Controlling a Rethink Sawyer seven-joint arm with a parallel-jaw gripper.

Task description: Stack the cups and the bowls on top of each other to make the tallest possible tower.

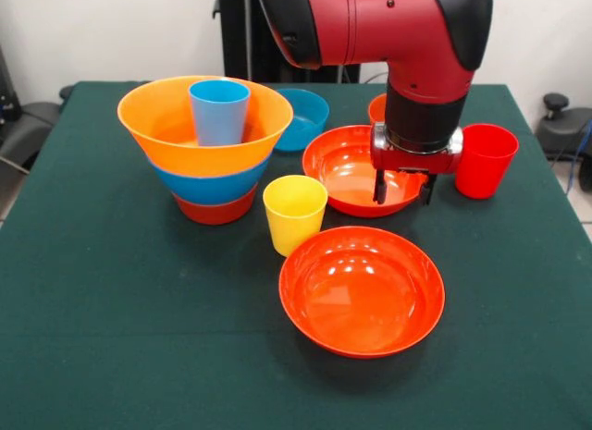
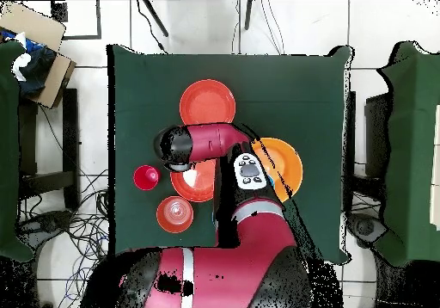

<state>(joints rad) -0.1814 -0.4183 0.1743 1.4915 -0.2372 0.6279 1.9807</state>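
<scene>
Tower [image 1: 211,148] stands at bench's far-left part in front view: small red-orange bowl [image 1: 215,209] at the bottom, large blue bowl [image 1: 211,184] nested in it, huge orange bowl [image 1: 205,125] on top, light blue cup [image 1: 219,112] upright inside the orange one. Widest bowl sits highest, so the pile is nested rather than built for height; cup in the well adds little rise

Small blue bowl [image 1: 303,118] just behind the tower, touching or nearly so. Yellow cup [image 1: 295,214] upright between the tower and the two wide shallow bowls, loose. Near shallow red-orange bowl [image 1: 362,289] empty, open side up. Far shallow red-orange bowl [image 1: 351,169] lies under the arm. Red cup [image 1: 485,160] upright beside it. Another small red-orange bowl [image 1: 376,107] mostly hidden behind the wrist

Gripper [image 1: 403,189] hangs over the far shallow bowl's rim side nearest the red cup; jaws parted, pointing down, the rim between them. Judged: lining up to take that rim. Overhead confirms the arm [image 2: 206,141] reaching over the middle of the green bench [image 1: 111,337]
</scene>
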